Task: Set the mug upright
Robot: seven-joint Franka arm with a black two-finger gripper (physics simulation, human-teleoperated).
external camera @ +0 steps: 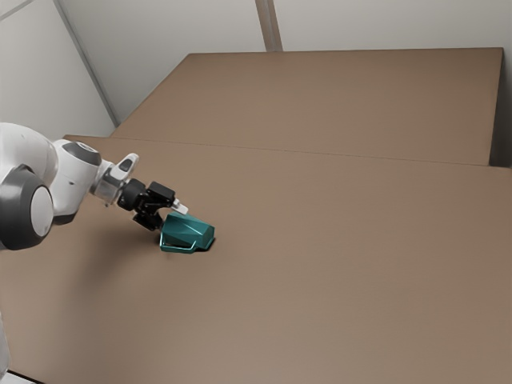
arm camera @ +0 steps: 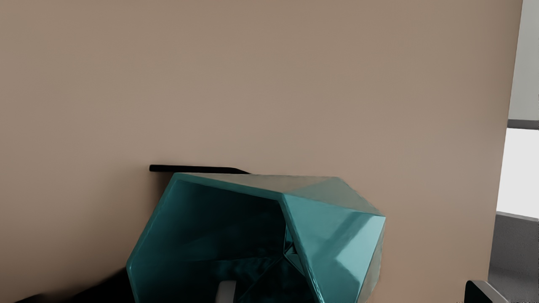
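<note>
My gripper (external camera: 170, 214) is at the open end of the teal faceted mug (external camera: 188, 230), which lies on its side on the brown table, its handle toward the exterior view's lower edge. In the wrist view the mug (arm camera: 332, 235) has its mouth facing my hand; a dark bar along one side looks like the handle. The gripper (arm camera: 353, 291) stands open: one fingertip (arm camera: 226, 291) appears in front of or within the mouth, the other (arm camera: 482, 291) is well outside the mug's wall. Contact cannot be told.
The brown table (external camera: 336, 264) spreads around the mug, with a seam across it toward the far side. Behind it stand pale walls (external camera: 384, 24). In the wrist view the table's edge runs beyond the outer fingertip.
</note>
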